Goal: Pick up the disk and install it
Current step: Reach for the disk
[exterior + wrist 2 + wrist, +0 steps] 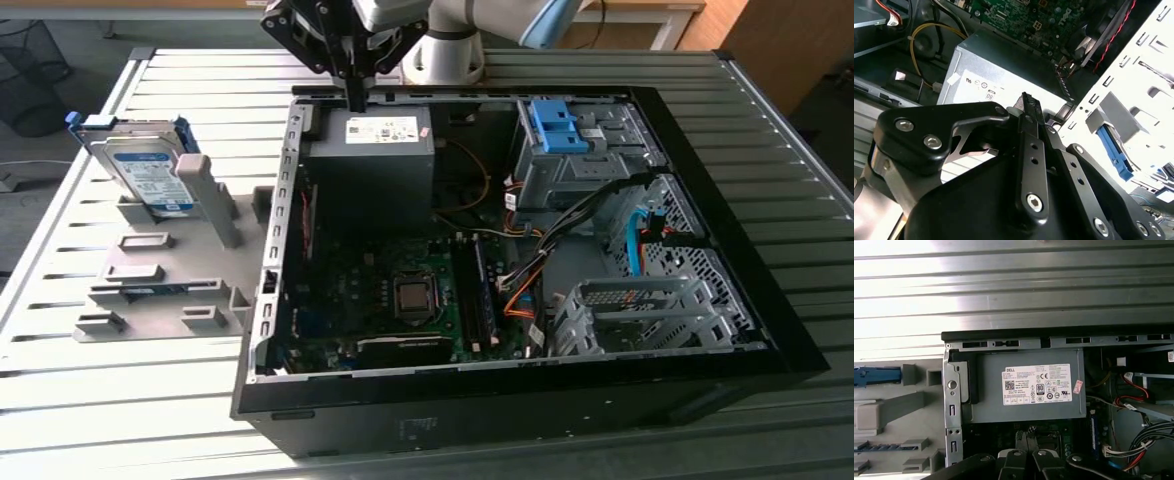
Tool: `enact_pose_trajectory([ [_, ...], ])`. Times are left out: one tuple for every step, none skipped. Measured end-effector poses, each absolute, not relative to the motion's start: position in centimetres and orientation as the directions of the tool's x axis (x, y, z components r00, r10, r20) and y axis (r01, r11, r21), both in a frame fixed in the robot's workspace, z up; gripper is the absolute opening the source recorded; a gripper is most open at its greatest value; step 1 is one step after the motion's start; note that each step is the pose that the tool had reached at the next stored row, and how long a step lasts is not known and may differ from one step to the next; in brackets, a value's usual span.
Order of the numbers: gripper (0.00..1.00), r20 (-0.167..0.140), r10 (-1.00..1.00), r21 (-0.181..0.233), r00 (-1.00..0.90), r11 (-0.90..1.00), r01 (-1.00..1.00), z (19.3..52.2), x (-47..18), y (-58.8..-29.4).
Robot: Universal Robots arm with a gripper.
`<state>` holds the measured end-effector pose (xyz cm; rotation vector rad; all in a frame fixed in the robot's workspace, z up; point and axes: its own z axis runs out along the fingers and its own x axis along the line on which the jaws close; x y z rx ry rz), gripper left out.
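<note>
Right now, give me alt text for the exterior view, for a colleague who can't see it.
The gripper, jaws closed and empty, hangs over the far edge of the open computer case, above its grey power supply. The disk stands on edge in a grey fixture on the slatted table, at the exterior view's left, apart from the gripper.

from where i stand i count one open computer case [534, 395] on one slatted metal table [134, 400], and in it one grey power supply [374, 165], one green motherboard [380, 300] and two metal drive cages [638, 315]. there is one grey rack [160, 290] with one disk [140, 165], and one robot arm [474, 20] with one gripper [356, 100].
</note>
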<state>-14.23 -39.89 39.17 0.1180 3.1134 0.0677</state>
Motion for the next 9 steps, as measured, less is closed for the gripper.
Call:
enact_pose_trajectory([
  [0.11, -0.024, 0.076, 0.044, -0.997, 0.996, 0.075, 39.17, -14.26, -39.89],
  [0.11, -0.024, 0.076, 0.044, -0.997, 0.996, 0.075, 39.16, -14.3, -39.89],
  [0.11, -0.024, 0.076, 0.044, -0.997, 0.996, 0.075, 39.15, -14.34, -39.89],
  [0.11, -0.024, 0.076, 0.044, -0.997, 0.996, 0.075, 39.15, -14.37, -39.89],
  [0.11, -0.024, 0.076, 0.044, -0.997, 0.996, 0.075, 39.15, -14.4, -39.89],
  [0.11, -0.024, 0.076, 0.044, -0.997, 0.996, 0.075, 39.14, -14.44, -39.89],
  [0.11, -0.024, 0.076, 0.044, -0.997, 0.996, 0.075, 39.14, -14.48, -39.89],
  [0.11, -0.024, 0.076, 0.044, -0.997, 0.996, 0.075, 39.13, -14.51, -39.89],
  [0.11, -0.024, 0.076, 0.044, -0.997, 0.996, 0.075, 39.13, -14.55, -39.89],
])
